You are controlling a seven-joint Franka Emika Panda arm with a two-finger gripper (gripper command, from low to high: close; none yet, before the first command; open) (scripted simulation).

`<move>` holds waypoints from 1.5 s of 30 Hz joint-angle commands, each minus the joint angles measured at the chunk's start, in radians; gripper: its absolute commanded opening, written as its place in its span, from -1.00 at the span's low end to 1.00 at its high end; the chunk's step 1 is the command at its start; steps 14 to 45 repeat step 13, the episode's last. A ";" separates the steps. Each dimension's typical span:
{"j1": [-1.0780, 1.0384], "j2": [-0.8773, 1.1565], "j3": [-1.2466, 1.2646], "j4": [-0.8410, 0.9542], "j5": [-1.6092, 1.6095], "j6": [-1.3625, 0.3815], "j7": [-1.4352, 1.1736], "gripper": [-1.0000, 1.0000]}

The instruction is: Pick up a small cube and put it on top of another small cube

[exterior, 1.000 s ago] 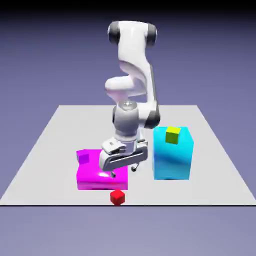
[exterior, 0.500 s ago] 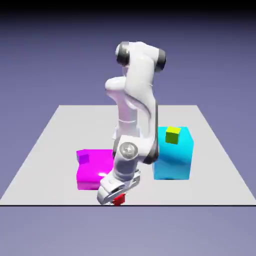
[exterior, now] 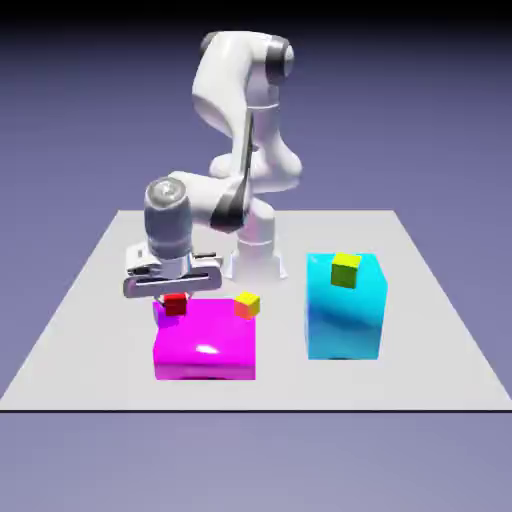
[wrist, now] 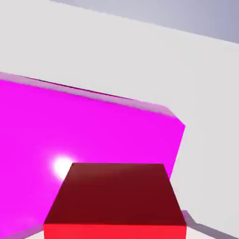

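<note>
Tool [exterior: 175,297] pinches the red cube [exterior: 176,304] above the magenta block's [exterior: 205,343] far corner.

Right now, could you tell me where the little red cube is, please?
The red cube is held in the pincer, above the back corner of the magenta block on the exterior view's left, with the yellow cube to its right.

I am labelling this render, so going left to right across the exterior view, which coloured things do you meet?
red cube in the gripper → yellow cube → yellow-green cube on the cyan block. The magenta block spans beneath the first two, so I leave it unplaced.
</note>
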 commanded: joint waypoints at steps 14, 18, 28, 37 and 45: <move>-0.043 -0.015 -0.018 -0.098 -0.011 0.078 0.038 1.00; -0.043 -0.015 -0.018 -0.098 -0.011 0.078 0.038 1.00; -0.043 -0.015 -0.018 -0.098 -0.011 0.078 0.038 1.00; -0.043 -0.015 -0.018 -0.098 -0.011 0.078 0.038 1.00; -0.043 -0.015 -0.018 -0.098 -0.011 0.078 0.038 1.00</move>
